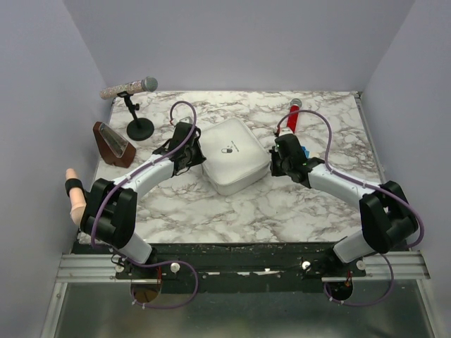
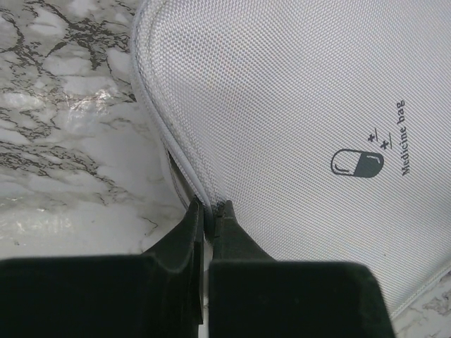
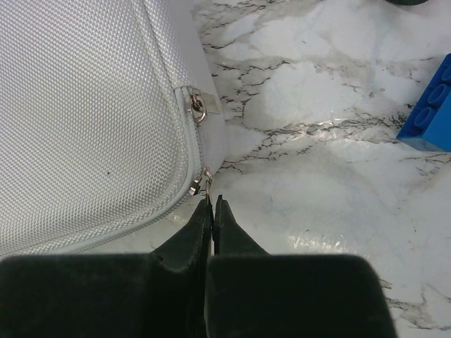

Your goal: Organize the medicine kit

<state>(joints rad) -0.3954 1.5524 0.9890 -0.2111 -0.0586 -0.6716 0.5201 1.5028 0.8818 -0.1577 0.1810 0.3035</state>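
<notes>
The medicine kit [image 1: 232, 153] is a pale grey-white woven zip case with a pill mark and the words "Medicine bag" [image 2: 366, 158]. It lies closed in the middle of the marble table. My left gripper [image 1: 190, 146] is at its left edge, and in the left wrist view it [image 2: 209, 205] is shut, pinching the kit's zip seam. My right gripper [image 1: 277, 156] is at the kit's right edge. In the right wrist view it [image 3: 212, 201] is shut on a metal zipper pull [image 3: 199, 184] at the corner. A second zipper pull [image 3: 197, 107] lies a little further along the seam.
A red cylinder [image 1: 293, 116] lies behind the right gripper, with a blue brick [image 3: 431, 105] beside it. At the back left are a microphone [image 1: 130, 88] on a black stand [image 1: 139, 129] and a brown wedge-shaped box [image 1: 113, 143]. Grey walls enclose the table.
</notes>
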